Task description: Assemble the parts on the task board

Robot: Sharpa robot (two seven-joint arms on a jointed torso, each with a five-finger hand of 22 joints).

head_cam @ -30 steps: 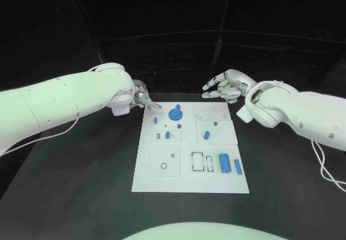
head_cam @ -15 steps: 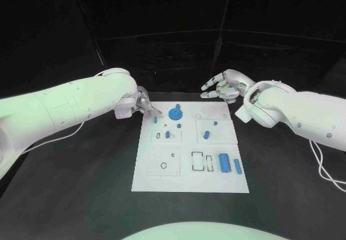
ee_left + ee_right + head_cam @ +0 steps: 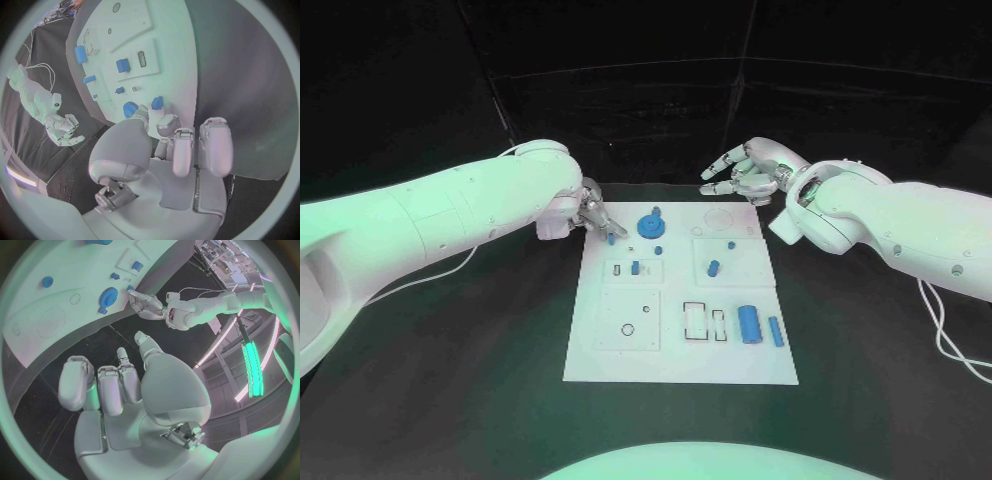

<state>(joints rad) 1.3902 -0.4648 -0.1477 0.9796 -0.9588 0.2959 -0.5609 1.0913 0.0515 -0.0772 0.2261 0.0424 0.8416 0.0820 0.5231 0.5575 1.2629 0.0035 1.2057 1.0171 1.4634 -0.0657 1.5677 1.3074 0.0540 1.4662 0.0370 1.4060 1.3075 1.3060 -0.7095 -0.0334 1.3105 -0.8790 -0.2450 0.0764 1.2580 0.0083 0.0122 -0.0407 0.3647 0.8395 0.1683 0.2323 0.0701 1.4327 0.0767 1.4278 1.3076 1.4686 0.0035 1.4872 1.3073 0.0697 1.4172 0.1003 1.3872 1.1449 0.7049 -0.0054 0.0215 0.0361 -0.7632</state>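
My left hand (image 3: 589, 215) pinches toward the small peg (image 3: 612, 240) beside the round knob (image 3: 651, 227); a clumsy nip could flick it off the board (image 3: 678, 365), while my right hand (image 3: 751, 172) hangs loosely spread.

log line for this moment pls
left hand: fingertips at small blue part, far left corner of task board | right hand: hovering beyond board, holding nothing

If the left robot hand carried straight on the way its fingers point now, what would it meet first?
Most likely the small blue part at the task board's far left corner: the left robot hand's fingertips sit right at it. Whether they already touch is unclear. The blue round part lies just beyond.
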